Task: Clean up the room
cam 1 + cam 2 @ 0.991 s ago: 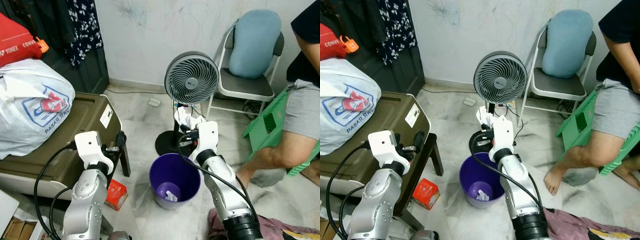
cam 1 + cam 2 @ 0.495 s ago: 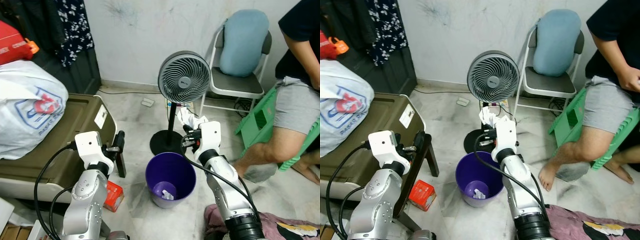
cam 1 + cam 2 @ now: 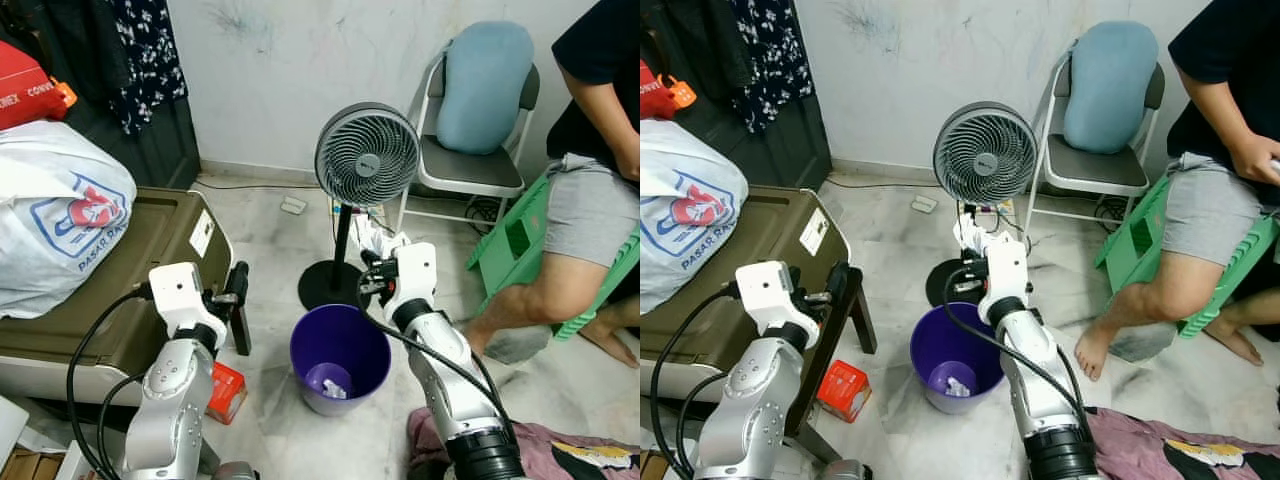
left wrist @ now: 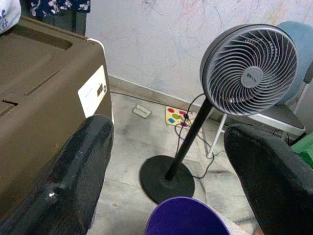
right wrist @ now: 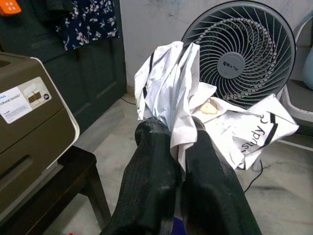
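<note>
White crumpled paper [image 5: 178, 105] sits pinched between the closed black fingers [image 5: 151, 166] of the robot's right gripper [image 3: 372, 262], held above the far rim of a purple bin [image 3: 340, 352] on the marble floor [image 3: 270, 235]. Inside the bin lies a small scrap of white paper [image 3: 332, 386]. At the bin's 12 o'clock stands a grey pedestal fan [image 3: 366, 156], its round black base [image 3: 330, 288] just beyond the rim. The left gripper [image 3: 238, 312] hangs with fingers [image 4: 73, 176] spread apart and holding nothing, at the bin's 9 o'clock, beside a brown storage box [image 3: 130, 270] bearing a white plastic bag [image 3: 55, 225]. A red carton [image 3: 228, 392] lies on the floor near the box. A grey folding chair [image 3: 470, 170] with a blue cushion [image 3: 484, 85] stands at 1 o'clock, and a seated person's leg [image 3: 540, 290] shows at 3 o'clock.
</note>
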You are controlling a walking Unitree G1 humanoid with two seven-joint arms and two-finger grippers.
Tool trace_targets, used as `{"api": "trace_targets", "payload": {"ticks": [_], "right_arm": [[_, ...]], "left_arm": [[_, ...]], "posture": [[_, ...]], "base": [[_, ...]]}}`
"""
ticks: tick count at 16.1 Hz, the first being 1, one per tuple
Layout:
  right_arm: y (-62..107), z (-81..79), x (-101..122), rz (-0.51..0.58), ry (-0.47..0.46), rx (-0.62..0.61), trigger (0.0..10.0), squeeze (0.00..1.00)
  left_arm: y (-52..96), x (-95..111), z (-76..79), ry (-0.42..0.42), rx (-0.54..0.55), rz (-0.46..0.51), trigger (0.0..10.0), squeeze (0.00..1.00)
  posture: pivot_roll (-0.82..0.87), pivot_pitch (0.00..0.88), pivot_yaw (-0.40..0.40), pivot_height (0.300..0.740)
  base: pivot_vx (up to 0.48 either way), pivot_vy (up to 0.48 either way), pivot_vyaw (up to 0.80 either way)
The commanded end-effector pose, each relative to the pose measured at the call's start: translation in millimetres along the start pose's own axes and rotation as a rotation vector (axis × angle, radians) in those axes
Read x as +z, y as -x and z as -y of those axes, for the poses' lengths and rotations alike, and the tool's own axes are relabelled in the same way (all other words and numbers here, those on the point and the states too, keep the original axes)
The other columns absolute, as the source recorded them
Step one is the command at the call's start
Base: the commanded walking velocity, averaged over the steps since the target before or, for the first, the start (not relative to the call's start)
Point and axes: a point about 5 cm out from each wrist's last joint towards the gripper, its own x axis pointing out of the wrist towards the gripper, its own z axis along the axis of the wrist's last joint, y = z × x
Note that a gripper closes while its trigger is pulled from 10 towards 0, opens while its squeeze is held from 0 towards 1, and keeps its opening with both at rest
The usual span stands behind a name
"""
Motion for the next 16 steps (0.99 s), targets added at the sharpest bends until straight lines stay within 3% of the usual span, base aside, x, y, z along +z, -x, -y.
{"api": "trace_targets", "payload": {"ticks": [1,12,16], "right_arm": [[-2.3,1.0,3.8,0.011,0.002,-0.006,10.0,0.0],[-2.9,0.8,4.8,0.021,-0.001,-0.007,10.0,0.0],[-2.7,0.2,5.2,0.026,0.005,-0.003,10.0,0.0]], "left_arm": [[-1.7,3.5,1.7,-0.003,-0.015,0.007,10.0,0.0],[-2.8,3.9,2.0,-0.009,-0.019,0.008,10.0,0.0],[-2.4,3.4,1.2,-0.013,-0.004,0.006,10.0,0.0]], "posture": [[0.1,0.0,-0.038,0.74],[0.1,0.0,-0.036,0.74],[0.1,0.0,-0.036,0.74]], "base": [[0.277,0.0,0.0],[0.304,0.22,0.0],[0.0,0.0,0.0]]}}
